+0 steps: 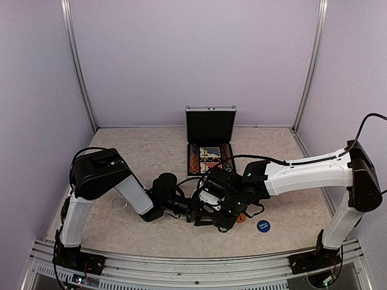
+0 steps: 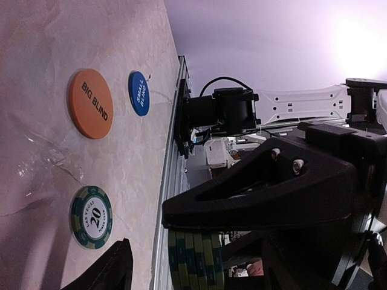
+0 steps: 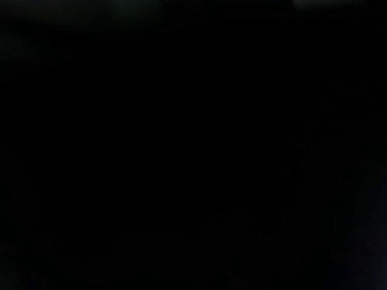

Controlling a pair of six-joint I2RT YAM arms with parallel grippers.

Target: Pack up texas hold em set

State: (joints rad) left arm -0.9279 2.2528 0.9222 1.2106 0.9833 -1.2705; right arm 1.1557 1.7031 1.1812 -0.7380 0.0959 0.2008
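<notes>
I'm lining up L end effector (image 1: 192, 212), spread, round the chip stack (image 2: 195, 260) by R end effector (image 1: 222, 208) (its grip: can't tell), squaring it pre-squeeze; case (image 1: 210, 128) sitting open at worktop (image 1: 139, 157) rear.

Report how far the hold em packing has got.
Done: the open case already holds chips and cards. In hand: a stack of green chips raised off the table; the grip is unclear. Left: the green 20 chip, orange disc and blue disc lying there, then closing the case.
</notes>
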